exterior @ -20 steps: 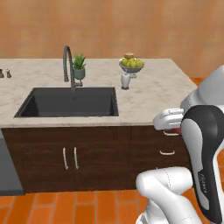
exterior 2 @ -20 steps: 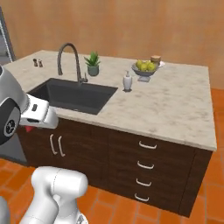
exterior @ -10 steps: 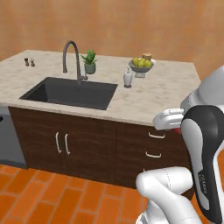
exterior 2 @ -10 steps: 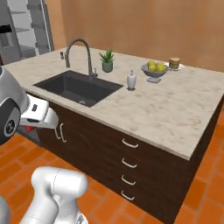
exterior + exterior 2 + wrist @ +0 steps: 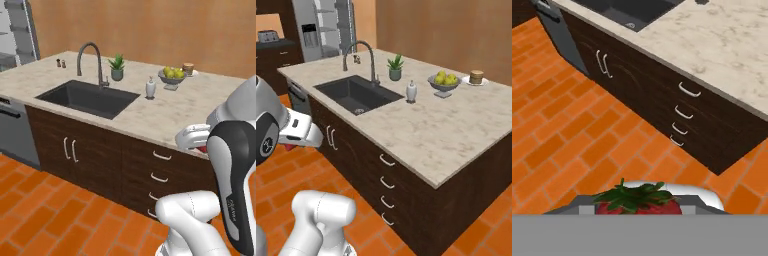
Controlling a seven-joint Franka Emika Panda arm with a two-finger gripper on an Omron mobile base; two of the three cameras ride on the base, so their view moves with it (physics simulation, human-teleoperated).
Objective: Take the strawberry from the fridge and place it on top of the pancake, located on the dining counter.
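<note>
Base swung around; pancake [image 5: 476, 77] now in sight on far worktop [image 5: 456, 130]. Hand [image 5: 637, 206] grips strawberry [image 5: 637, 204].

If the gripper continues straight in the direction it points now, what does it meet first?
Probably the orange brick floor in front of the dining counter; depth is unclear. The gripper holds the strawberry.

The white arm folds back at lower right of the left base view, gripper [image 5: 200, 146] tucked by its elbow, jaws closed on the strawberry [image 5: 637, 204]
</note>
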